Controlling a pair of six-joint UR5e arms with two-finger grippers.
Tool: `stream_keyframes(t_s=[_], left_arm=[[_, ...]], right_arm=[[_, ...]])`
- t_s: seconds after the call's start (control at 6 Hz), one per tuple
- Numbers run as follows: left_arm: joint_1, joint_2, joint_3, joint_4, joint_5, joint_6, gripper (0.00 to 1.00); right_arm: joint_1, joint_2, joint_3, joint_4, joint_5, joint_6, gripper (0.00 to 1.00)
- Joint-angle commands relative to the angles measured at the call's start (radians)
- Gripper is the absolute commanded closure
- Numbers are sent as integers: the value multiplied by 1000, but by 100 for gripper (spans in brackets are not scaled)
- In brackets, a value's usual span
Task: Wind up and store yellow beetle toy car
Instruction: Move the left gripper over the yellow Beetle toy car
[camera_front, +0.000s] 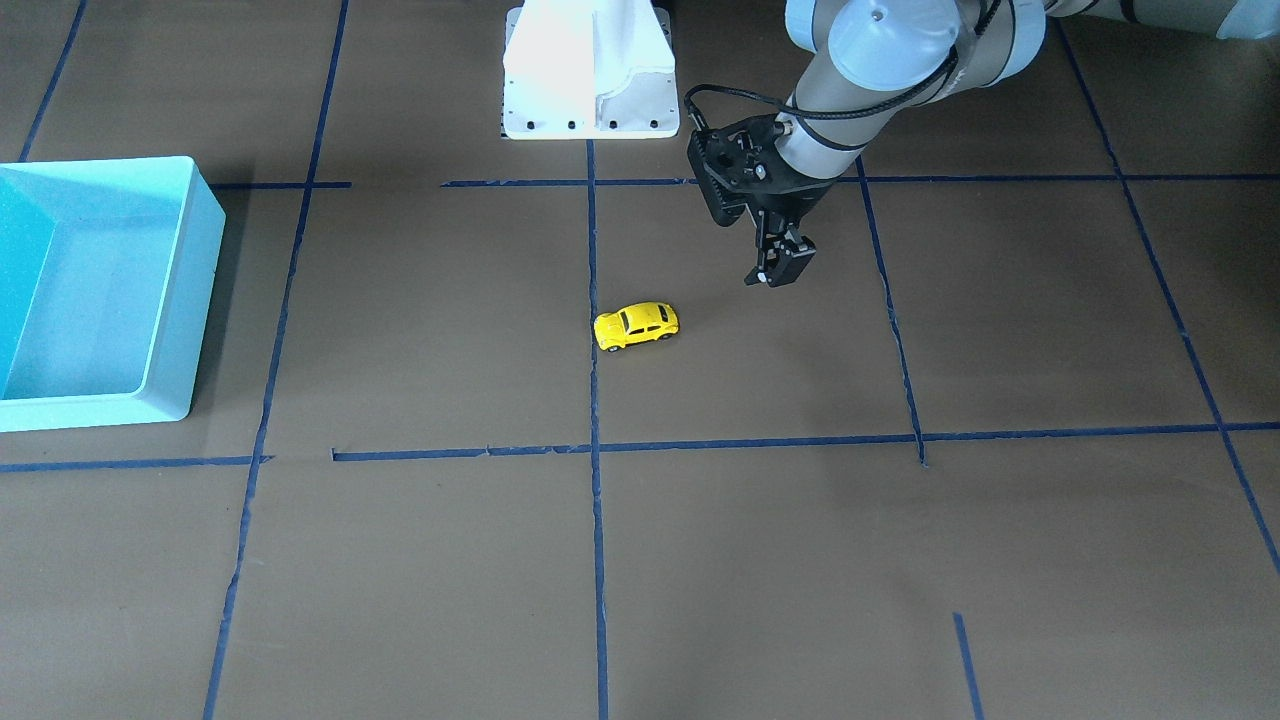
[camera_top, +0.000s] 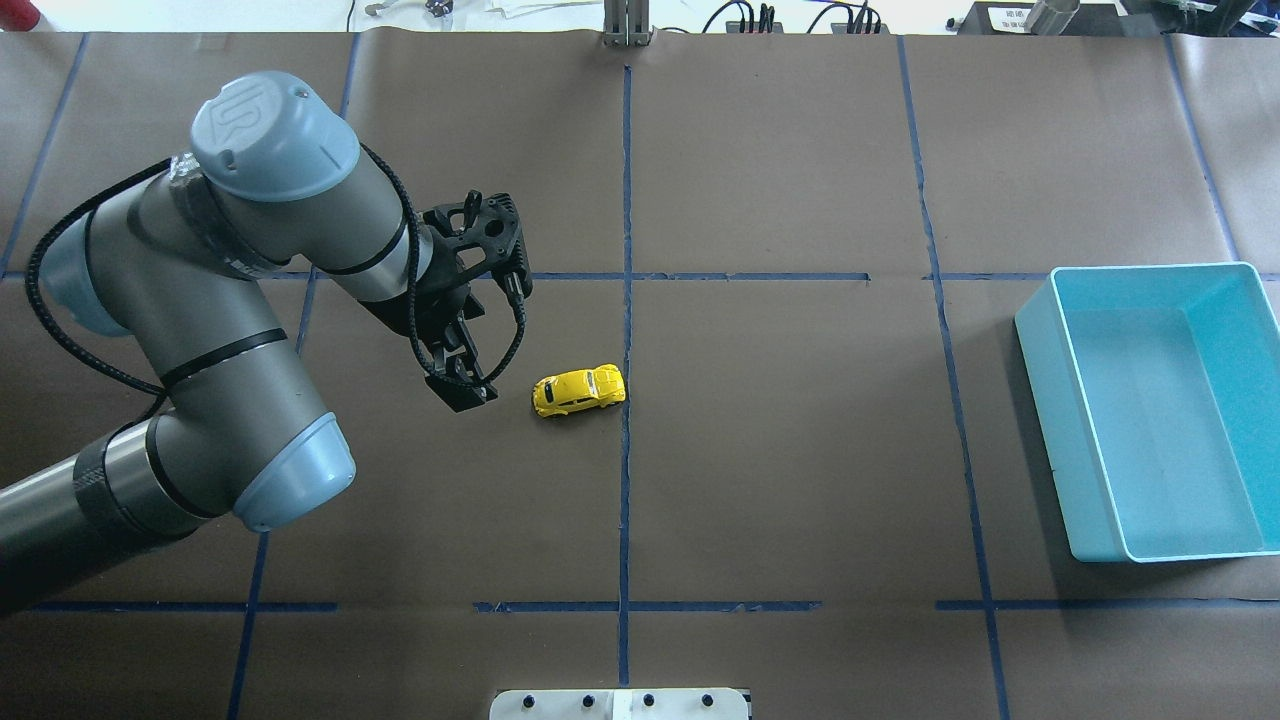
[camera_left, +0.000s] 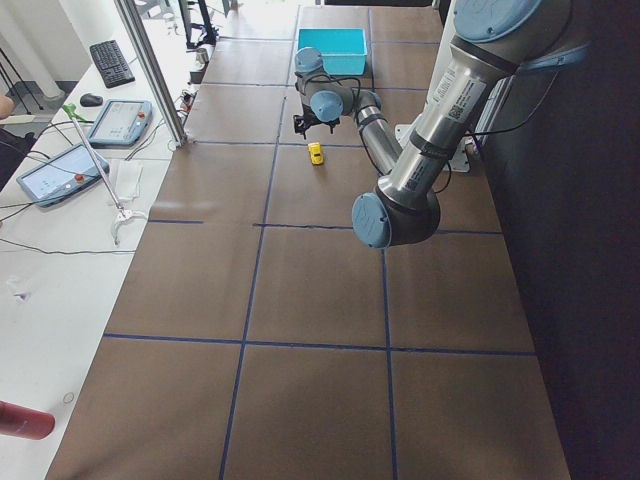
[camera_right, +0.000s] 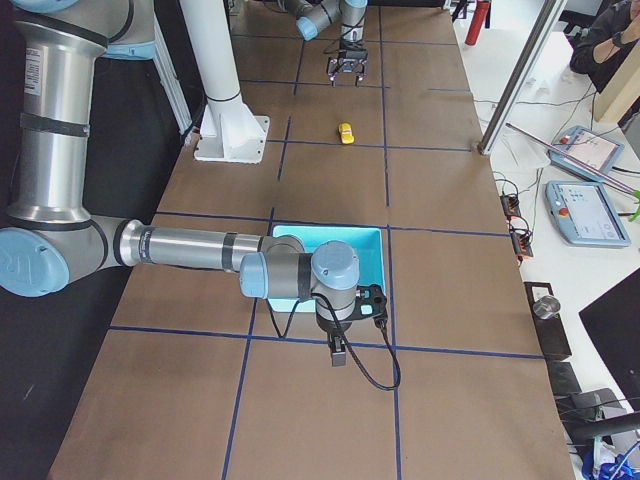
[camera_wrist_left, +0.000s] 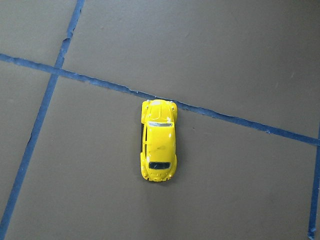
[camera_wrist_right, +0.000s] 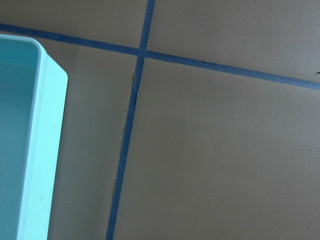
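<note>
Centrally on the brown paper-covered table (camera_top: 800, 450), the yellow beetle toy car (camera_top: 579, 390) is sitting on its wheels, its end touching a blue tape line (camera_top: 626, 180). Just beside it, the left gripper (camera_top: 462, 396) is hovering with nothing between its fingers, which are wide apart. Well apart, a turquoise bin (camera_top: 1060, 440) is lying near the right gripper (camera_right: 339, 354), whose finger spacing cannot be told.

Broad table (camera_top: 800, 480) covered in brown paper, divided by blue tape lines. Small yellow beetle toy car (camera_top: 579, 390) seen beside central line; open turquoise plastic bin (camera_top: 1040, 340) set well apart.
</note>
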Motion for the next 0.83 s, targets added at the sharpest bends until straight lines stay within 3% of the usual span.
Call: stream_keyframes(t_s=[0.0,0.17,0.67], left_arm=[[50,-76,136,-101,63,-9,0],[88,-88,161,-101,121,-8,0],[95,-115,230,-107,149,-3,0]], right_arm=[[2,-3,7,0,5,-1,0],[2,-2,7,2,8,-1,0],[2,-3,1,2,7,-1,0]])
